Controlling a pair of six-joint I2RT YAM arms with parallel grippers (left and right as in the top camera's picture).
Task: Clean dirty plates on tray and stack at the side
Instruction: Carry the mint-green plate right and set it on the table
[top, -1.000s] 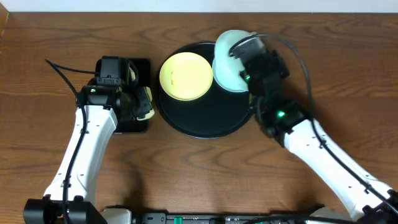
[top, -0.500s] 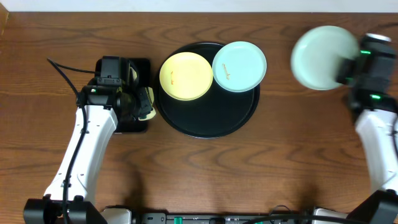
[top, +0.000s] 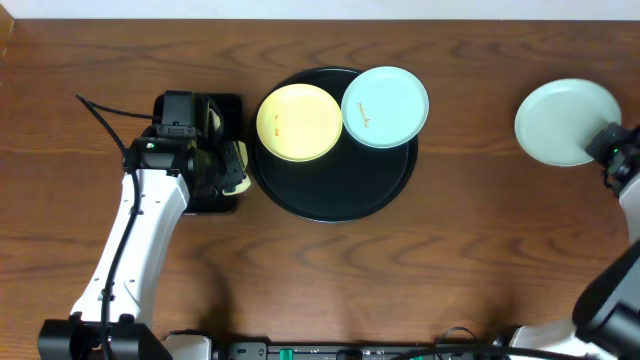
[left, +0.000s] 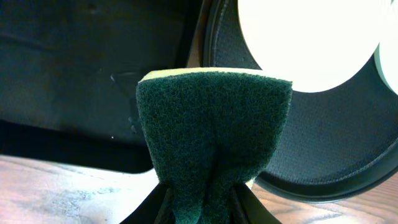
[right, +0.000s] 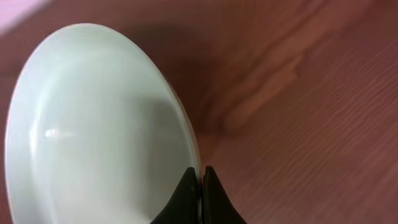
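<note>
— Locating the three plates: where is each one found?

— Two are carried on the round tray (top: 335, 190), toward its far side. The yellow plate (top: 298, 122) is set at the left and the mint-blue plate (top: 385, 107) at the right, with their rims touching. The mint-blue rim overhangs the tray's edge. A small orange-brown smear is seen on each. The pale plate (top: 566, 122) is found well apart from the tray, over the bare tabletop (top: 480, 250) at the far right.

— How is the pale plate held, and how does it look?

— Its near rim is pinched by the right gripper (top: 612, 142), whose jaws are pressed almost together on the thin edge. In the right wrist view it is shown tilted, with a plain, glossy, very pale mint surface. Whether it touches the wood cannot be told.

— And the left arm?

— The left gripper (top: 232, 165) is held above the right edge of the rectangular tray (top: 228, 108), just beside the round tray. Its jaws are closed on a sponge (left: 214, 130). The sponge's dark green scouring face is turned to the wrist camera, and a yellow layer is seen along its top edge.
</note>
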